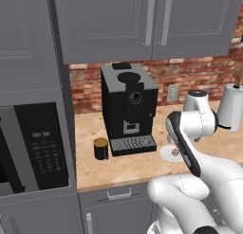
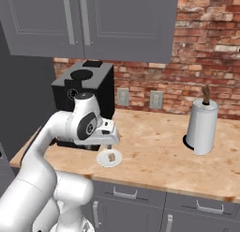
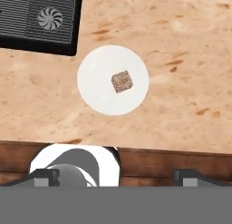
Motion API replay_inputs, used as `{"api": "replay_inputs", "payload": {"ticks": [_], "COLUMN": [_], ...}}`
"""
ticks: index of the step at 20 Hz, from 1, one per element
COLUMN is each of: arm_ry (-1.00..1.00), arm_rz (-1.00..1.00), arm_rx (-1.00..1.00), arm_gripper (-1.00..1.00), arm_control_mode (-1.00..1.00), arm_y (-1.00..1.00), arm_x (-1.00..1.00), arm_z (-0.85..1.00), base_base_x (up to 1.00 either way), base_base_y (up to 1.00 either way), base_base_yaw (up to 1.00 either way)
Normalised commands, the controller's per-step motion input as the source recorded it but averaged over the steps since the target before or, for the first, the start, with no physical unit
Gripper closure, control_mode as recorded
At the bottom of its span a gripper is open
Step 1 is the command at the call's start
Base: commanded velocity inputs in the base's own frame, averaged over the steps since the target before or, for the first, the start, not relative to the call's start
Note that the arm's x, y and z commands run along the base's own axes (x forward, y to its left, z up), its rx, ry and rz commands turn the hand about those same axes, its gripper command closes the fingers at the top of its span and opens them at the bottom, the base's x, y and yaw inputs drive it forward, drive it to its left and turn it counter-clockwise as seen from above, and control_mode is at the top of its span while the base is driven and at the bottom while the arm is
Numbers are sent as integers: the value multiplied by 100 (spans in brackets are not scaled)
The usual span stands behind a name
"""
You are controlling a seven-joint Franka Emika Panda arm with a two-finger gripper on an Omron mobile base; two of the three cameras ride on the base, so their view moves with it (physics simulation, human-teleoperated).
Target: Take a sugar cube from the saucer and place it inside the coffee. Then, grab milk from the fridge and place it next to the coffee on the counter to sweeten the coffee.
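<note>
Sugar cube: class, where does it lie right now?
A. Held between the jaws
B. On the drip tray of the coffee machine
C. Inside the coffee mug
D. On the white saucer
D: the sugar cube lies near the middle of the saucer on the counter, in the hand view apart from the gripper, whose jaws stand open and empty.

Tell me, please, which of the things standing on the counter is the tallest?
The black coffee machine at the back: it rises well above the white paper-towel roll, and the small dark mug beside it is far lower.
</note>
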Motion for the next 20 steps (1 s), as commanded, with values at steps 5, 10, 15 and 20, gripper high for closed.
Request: {"api": "replay_inputs", "payload": {"ticks": [5, 10, 15, 20], "arm_ry": [0, 1, 0, 0], "arm_rz": [0, 0, 0, 0], "arm_rx": [0, 0, 1, 1], "arm_gripper": [-100, -100, -100, -100], "arm_control_mode": [-100, -100, -100, -100], "arm_y": [0, 0, -10, -19], "arm_x": [20, 36, 24, 9], "arm_z": [-47, -39, -26, -13], "base_base_x": [0, 0, 0, 0], "base_base_y": [0, 0, 0, 0], "base_base_yaw": [0, 0, 0, 0]}}
